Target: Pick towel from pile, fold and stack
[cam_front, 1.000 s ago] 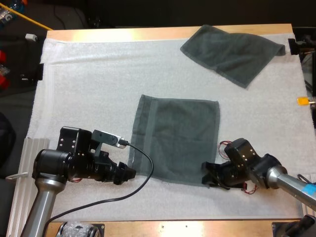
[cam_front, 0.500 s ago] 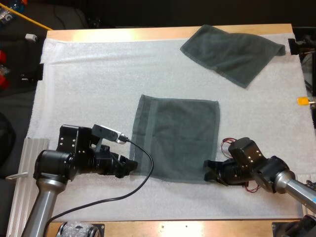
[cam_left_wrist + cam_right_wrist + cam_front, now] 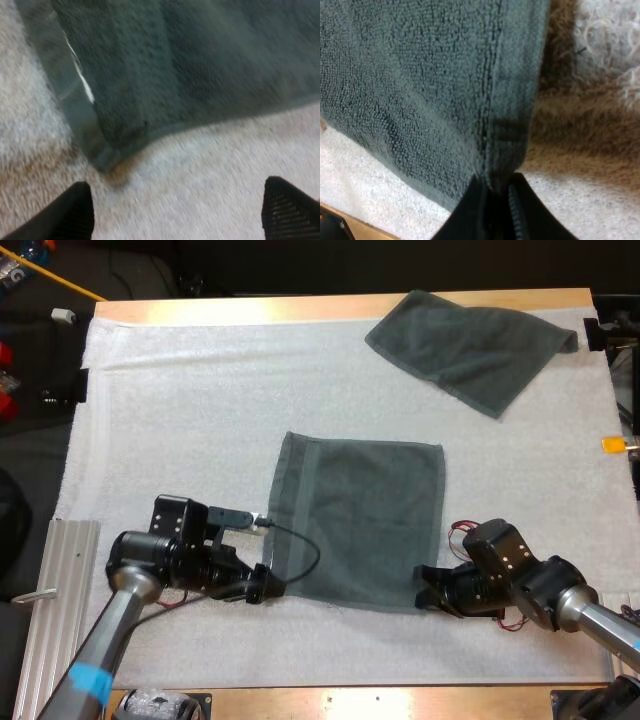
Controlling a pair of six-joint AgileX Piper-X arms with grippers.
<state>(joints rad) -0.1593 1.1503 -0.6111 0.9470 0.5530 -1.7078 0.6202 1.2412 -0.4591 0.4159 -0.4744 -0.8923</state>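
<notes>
Closing in since a second ago, my left claw (image 3: 262, 586) now sits at the 7 o'clock corner of the spread towel (image 3: 360, 525), fingers wide and empty just short of the hem. My right claw (image 3: 428, 596) pinches the 5 o'clock corner. Cloth this light and limp should sag and drag, so I'd grip both near corners right at the hem. A second towel (image 3: 470, 345) lies loosely at 1 o'clock on the white mat (image 3: 180, 390).

A white fleecy mat (image 3: 180, 390) covers most of a wooden table (image 3: 250, 310), whose bare edge shows along the far and near sides. Beside the table's near left corner lies a ribbed silver metal rail (image 3: 45, 580).
</notes>
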